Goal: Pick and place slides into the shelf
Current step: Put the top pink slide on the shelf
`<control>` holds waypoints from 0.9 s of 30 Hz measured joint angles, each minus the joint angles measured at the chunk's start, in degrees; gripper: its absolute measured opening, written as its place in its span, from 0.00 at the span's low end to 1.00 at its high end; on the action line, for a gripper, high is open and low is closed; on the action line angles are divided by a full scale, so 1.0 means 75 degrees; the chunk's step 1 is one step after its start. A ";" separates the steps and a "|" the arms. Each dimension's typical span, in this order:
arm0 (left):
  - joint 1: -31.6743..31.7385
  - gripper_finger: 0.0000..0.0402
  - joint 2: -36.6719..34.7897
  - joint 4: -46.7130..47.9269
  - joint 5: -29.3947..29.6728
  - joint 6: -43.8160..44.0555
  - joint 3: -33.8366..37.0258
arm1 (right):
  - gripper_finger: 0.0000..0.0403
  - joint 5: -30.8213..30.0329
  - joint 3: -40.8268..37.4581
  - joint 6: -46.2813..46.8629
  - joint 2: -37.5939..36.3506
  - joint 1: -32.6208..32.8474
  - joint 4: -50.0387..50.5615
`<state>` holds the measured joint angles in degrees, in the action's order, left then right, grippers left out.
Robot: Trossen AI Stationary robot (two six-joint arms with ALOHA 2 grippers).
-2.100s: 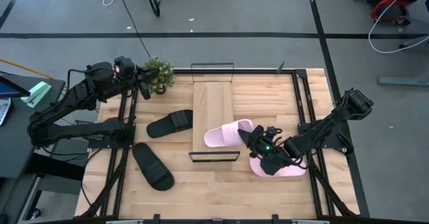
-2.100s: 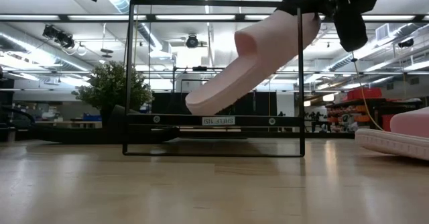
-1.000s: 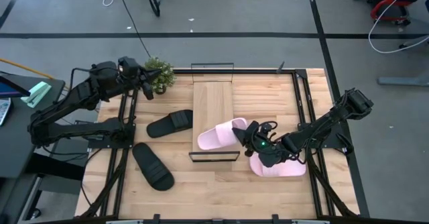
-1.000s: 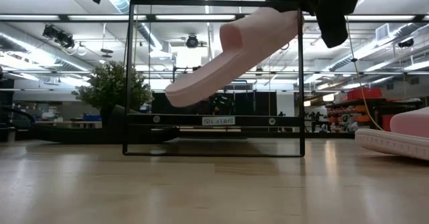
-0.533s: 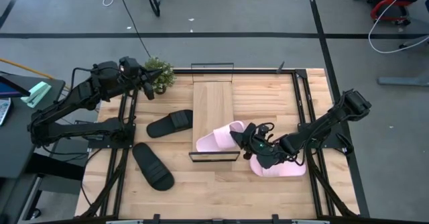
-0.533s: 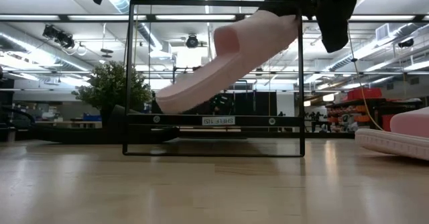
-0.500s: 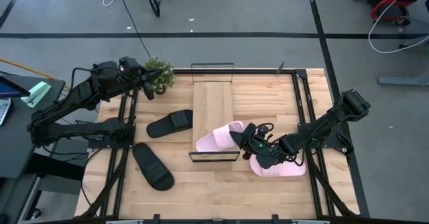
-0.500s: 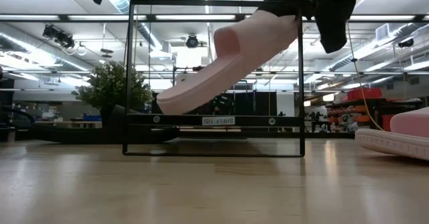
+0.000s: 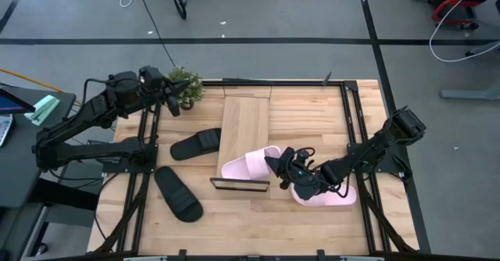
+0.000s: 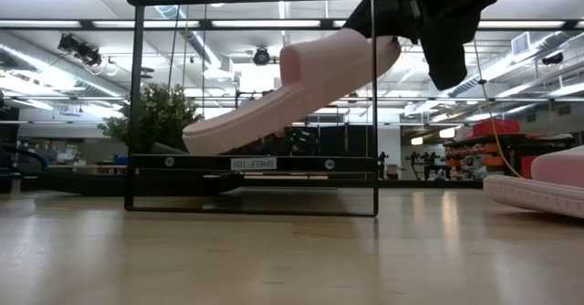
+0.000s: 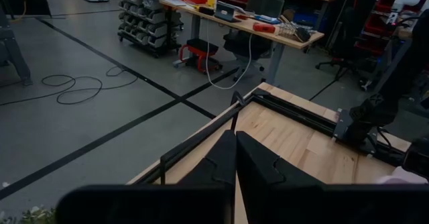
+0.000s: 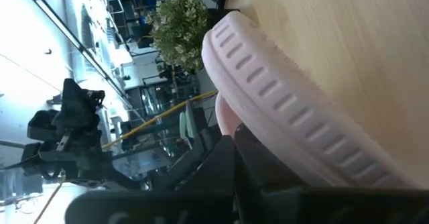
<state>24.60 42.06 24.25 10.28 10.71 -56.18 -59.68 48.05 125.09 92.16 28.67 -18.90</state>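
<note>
My right gripper [image 9: 275, 166] is shut on a pale pink slide [image 9: 248, 166] over the near end of the shelf [image 9: 244, 128], a light-wood plank with black wire frame ends that lies skewed on the table. In the low view the slide [image 10: 292, 90] slants inside the near frame [image 10: 251, 163]. The second pink slide [image 9: 324, 195] lies sole down under the right arm. Two black slides [image 9: 197, 144] [image 9: 178, 192] lie on the table left of the shelf. My left gripper [image 9: 167, 100] is shut, raised by the plant at the far left corner. My right gripper holds the pink slide by its raised end [image 10: 379, 49], just past the strap [image 10: 306, 58], coming level from the table's right. The slide tilts down toward the left, its low end [image 10: 196, 139] at the shelf's plank. The wrist view shows the ribbed sole edge [image 12: 281, 110] above the fingers.
A small potted plant [image 9: 184, 86] stands at the far left corner next to the left gripper. Black rails [image 9: 144, 175] [image 9: 361, 136] run along both sides of the table. Bare tabletop lies near the front edge [image 9: 258, 230].
My right gripper has moved toward the table's left and lowered the pink slide's free end to the shelf. The shelf has slid left and turned: its near frame end has shifted left while the far end has stayed nearly in place.
</note>
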 joint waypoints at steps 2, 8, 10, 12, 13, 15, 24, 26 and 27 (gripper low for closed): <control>0.0000 0.05 0.0000 0.0000 0.0001 0.0001 0.0001 | 0.00 0.0030 0.0000 -0.0059 0.0000 0.0005 0.0004; 0.0000 0.06 0.0000 0.0000 0.0000 0.0001 0.0000 | 0.00 -0.0073 0.0000 0.0023 -0.0003 0.0169 0.0266; 0.0000 0.05 0.0000 0.0000 0.0000 0.0001 0.0000 | 0.00 -0.0208 0.0000 0.0095 -0.0003 0.0225 0.0274; 0.0000 0.04 0.0000 0.0000 0.0000 0.0001 0.0000 | 0.00 -0.0370 0.0000 0.0114 -0.0002 0.0276 0.0286; 0.0000 0.03 0.0000 0.0000 0.0000 0.0001 0.0000 | 0.00 -0.0434 0.0000 0.0116 -0.0001 0.0306 0.0283; 0.0000 0.03 0.0000 0.0000 0.0000 0.0001 0.0003 | 0.00 -0.0574 0.0000 0.0145 -0.0002 0.0355 0.0286; 0.0000 0.06 0.0000 0.0000 0.0000 0.0004 0.0000 | 0.00 -0.1981 0.0000 0.0260 -0.0003 0.0404 -0.0114; 0.0000 0.06 0.0002 0.0000 0.0001 0.0004 0.0001 | 0.00 -0.2137 0.0000 0.0137 -0.0003 0.0402 -0.0339; 0.0000 0.06 0.0018 -0.0003 0.0000 0.0004 0.0000 | 0.00 -0.2213 0.0022 0.0048 -0.0003 0.0402 -0.0429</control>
<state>24.60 42.20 24.23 10.29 10.74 -56.18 -76.28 48.22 125.45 92.14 31.68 -22.11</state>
